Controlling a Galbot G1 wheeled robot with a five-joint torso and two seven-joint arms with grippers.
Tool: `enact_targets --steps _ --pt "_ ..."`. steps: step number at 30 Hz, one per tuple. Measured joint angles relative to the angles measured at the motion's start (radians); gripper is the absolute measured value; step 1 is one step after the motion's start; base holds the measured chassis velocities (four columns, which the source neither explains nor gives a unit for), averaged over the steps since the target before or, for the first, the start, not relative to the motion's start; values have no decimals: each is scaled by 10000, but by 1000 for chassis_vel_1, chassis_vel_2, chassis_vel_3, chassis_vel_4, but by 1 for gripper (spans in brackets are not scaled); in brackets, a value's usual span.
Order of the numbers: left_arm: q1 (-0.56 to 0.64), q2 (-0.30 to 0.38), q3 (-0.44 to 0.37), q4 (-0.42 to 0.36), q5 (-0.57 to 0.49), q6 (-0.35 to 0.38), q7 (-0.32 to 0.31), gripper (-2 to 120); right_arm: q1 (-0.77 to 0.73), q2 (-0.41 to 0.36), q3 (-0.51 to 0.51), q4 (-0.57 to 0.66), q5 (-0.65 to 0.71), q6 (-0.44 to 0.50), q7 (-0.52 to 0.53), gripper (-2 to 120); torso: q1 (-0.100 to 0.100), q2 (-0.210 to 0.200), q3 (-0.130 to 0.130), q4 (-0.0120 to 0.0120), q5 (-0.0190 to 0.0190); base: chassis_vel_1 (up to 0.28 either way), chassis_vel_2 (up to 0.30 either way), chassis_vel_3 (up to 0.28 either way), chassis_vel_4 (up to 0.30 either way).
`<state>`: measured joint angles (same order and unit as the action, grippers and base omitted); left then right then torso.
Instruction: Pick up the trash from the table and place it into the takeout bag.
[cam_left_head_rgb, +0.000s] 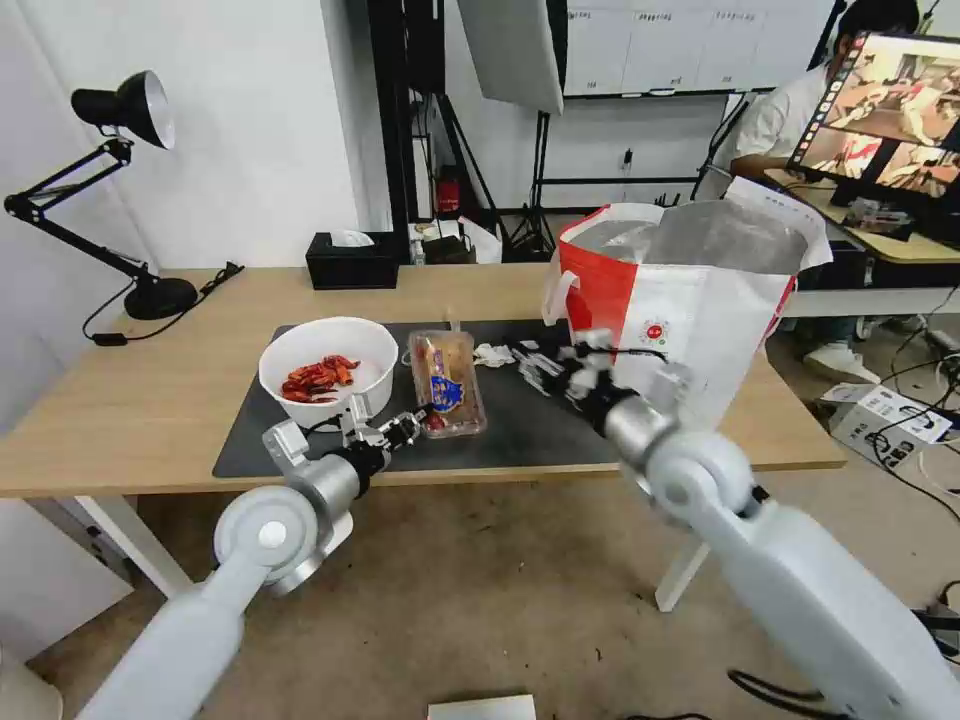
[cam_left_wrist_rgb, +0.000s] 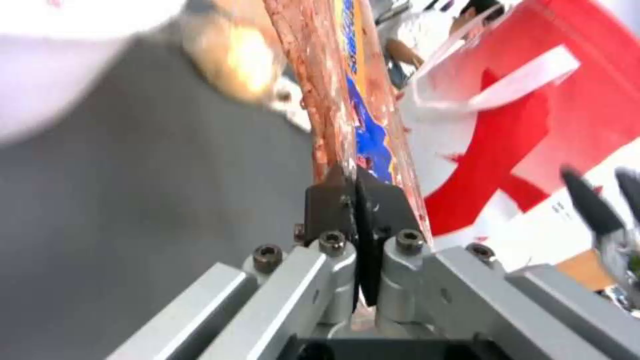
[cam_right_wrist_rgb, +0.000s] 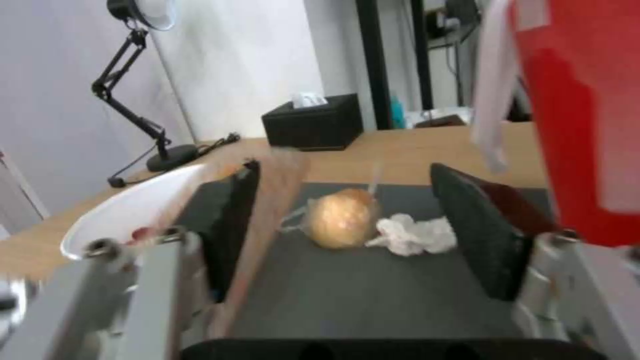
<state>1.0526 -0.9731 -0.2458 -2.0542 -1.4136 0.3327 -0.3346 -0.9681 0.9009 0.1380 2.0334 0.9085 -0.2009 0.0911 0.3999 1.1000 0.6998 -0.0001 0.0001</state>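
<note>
**Left tool clamped on the tray's near rim; right tool spread above the mat**

While the left tool (cam_left_head_rgb: 418, 424) sits at lower centre of the head view, its black pads are pressed together on the near rim of the clear plastic tray (cam_left_head_rgb: 448, 384); the left wrist view shows the rim pinched between the closed fingers (cam_left_wrist_rgb: 333, 197), with the tray running straight away from them. The tray's long axis points from this tool toward the back of the worktop (cam_left_head_rgb: 120, 410), and the tray is held in the air, well clear of the dark grey mat (cam_left_head_rgb: 520, 425). Right of centre, the right tool (cam_left_head_rgb: 545, 368) hangs above the mat with its pads (cam_right_wrist_rgb: 483, 235) wide apart and holding nothing. Ahead of it, in the right wrist view, lie the knotted clear bag with a pale lump (cam_right_wrist_rgb: 340, 218) and, touching that bag, the crumpled tissue (cam_right_wrist_rgb: 417, 234). The white bowl of red shells (cam_left_head_rgb: 328, 368) stands just left of the tray. The takeout bag (cam_left_head_rgb: 690, 300), its foil-lined mouth open upward, stands at centre right of the head view, on the far side of the right tool from the tray. Judged from this layout, the tray must travel rightward across the mat and rise above the bag's rim; the right arm is nearer to the bag and to the two small pieces.
</note>
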Motion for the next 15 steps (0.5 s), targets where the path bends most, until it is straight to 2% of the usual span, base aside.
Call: enact_targets --steps 2,4,5,8,13,15 --pt "-3 48 -52 -72 120 -58 6 0 -384 -21 192 206 -129 72 -32 75 -1 0 0 0 1 0 0 0 0" --pt "-151 141 -201 -203 326 -215 7 0 -1289 -29 615 746 -549 212 -66 85 -1 0 0 1 -3 0 0 0 0" --pt "-151 141 -201 -203 326 -215 7 0 -1289 -29 615 746 -549 212 -66 85 -1 0 0 1 -3 0 0 0 0" --pt "-756 425 -326 -271 484 -458 -5 0 -2449 81 1140 1333 -1221 362 -135 97 0 0 0 2 -3 0 0 0 0" --pt "-1759 823 -104 -171 530 -687 -6 0 -3482 288 1566 1722 -1970 409 -193 100 -1 1 0 2 -3 0 0 0 0" --pt "-2717 1050 308 13 640 -889 12 0 -4145 490 1764 1928 -2517 416 -197 100 -1 0 1 2 -2 0 0 0 0"
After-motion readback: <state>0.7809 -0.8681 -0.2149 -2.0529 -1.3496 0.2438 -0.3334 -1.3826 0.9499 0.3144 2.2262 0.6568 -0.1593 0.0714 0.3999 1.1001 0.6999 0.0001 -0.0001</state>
